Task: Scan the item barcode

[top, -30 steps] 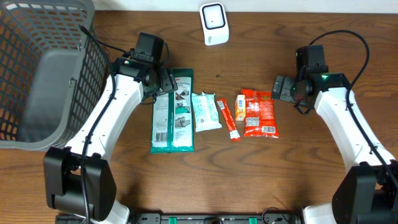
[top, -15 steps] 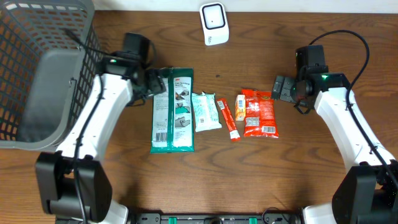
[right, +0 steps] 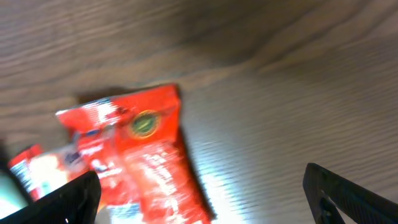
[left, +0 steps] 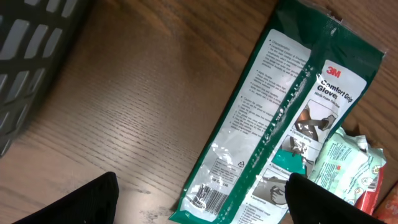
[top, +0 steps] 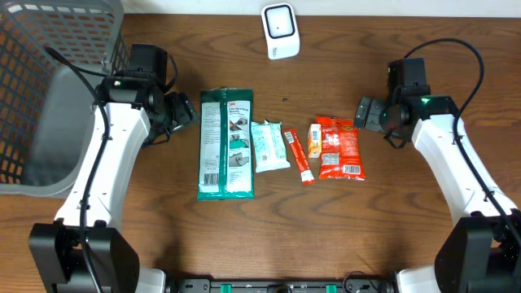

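The left claw (top: 181,111) hangs wide and empty, just left of the far end of the glove pack (top: 226,145). The right claw (top: 365,115) is wide and empty too, just right of the red pack (top: 339,146). Which pack is to be scanned is not settled; I take it to be the red pack, the one nearest the right claw. It lies flat on the table (top: 407,228), right of centre, long axis running near to far. Its barcode (left: 208,198) faces up at the near right corner. The scanner (top: 279,31) stands well apart at the far edge.

Likely troubles from here:
- The pack is thin and flush with the wood, so the fingers may skate over its edge and only push it.
- An orange pack lies against its left edge, so a sideways shove or a sloppy lift could drag that one along.
- The film looks limp. Held by one end, it could fold and turn the barcode away from the scanner.
- A grip at the near corner would cover the barcode.
- The basket (top: 49,98) sits close on the left, and a wide swing of that arm could knock it.
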Available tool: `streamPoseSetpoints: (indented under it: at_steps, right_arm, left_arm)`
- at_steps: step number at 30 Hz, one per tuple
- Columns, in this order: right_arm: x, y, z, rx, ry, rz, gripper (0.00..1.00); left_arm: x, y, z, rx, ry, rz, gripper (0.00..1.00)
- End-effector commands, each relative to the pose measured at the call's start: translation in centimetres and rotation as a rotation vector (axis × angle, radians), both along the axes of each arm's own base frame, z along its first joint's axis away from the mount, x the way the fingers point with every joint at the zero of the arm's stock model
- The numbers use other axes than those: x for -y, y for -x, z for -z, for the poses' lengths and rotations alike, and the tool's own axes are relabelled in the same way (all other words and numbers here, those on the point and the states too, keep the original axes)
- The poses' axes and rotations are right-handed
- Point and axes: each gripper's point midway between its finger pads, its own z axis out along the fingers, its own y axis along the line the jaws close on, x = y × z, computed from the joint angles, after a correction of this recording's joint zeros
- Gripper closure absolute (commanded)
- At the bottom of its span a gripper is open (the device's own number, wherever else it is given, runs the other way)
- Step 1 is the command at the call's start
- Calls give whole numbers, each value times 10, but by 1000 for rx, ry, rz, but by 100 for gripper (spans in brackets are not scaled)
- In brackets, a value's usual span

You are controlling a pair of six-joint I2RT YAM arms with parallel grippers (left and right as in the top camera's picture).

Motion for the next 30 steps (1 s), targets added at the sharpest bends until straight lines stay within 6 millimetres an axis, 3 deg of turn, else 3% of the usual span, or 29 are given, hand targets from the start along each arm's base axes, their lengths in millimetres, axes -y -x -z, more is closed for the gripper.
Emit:
streamPoseSetpoints:
  at_steps: [1, 2, 4, 6, 8, 14, 18, 24, 30]
  right_arm:
    - [-22, -2, -5, 10, -119, -47, 1]
    - [-25, -1, -5, 6, -131, -71, 8]
    - [-34, 4, -4, -16, -163, -129, 36]
    - [-42, 10, -3, -31, -182, -193, 82]
    - [-48, 13, -4, -37, -184, -250, 96]
    - [-77, 37, -3, -113, -266, -319, 99]
    - [-96, 42, -5, -118, -291, -371, 98]
    - [-116, 36, -8, -75, -275, -390, 98]
    - [-113, 26, -5, -43, -207, -283, 99]
  left_arm:
    - [-3, 1, -3, 5, -15, 6, 13]
    - [-3, 1, -3, 5, -15, 7, 14]
    - [-3, 1, -3, 5, -15, 6, 14]
    - [-3, 1, -3, 5, -15, 6, 14]
    - [-3, 1, -3, 5, -15, 6, 13]
    - [-3, 1, -3, 5, -15, 7, 13]
    - [-3, 1, -3, 5, -15, 6, 13]
    - [-3, 1, -3, 5, -15, 6, 13]
    - [-3, 1, -3, 5, -15, 6, 13]
